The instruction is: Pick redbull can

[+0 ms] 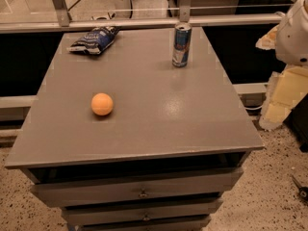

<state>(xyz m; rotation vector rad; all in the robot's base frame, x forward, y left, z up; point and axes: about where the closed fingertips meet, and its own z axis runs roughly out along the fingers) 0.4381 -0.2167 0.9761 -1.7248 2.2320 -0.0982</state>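
The redbull can point(181, 45) stands upright near the far right edge of the grey cabinet top point(144, 129). It is slim, blue and silver, with a silver top rim. Nothing touches it. My gripper is partly in view. Its yellowish fingers show below a white rounded part of my arm point(294, 30) at the top right edge, to the right of the cabinet and apart from the can.
A dark blue foil snack bag point(94, 39) lies at the far left of the top. An orange ball point(102, 104) sits left of centre. A metal rail point(144, 23) runs behind the cabinet. Drawers point(139, 189) are below the front edge. My gripper's yellowish fingers hang to the right.
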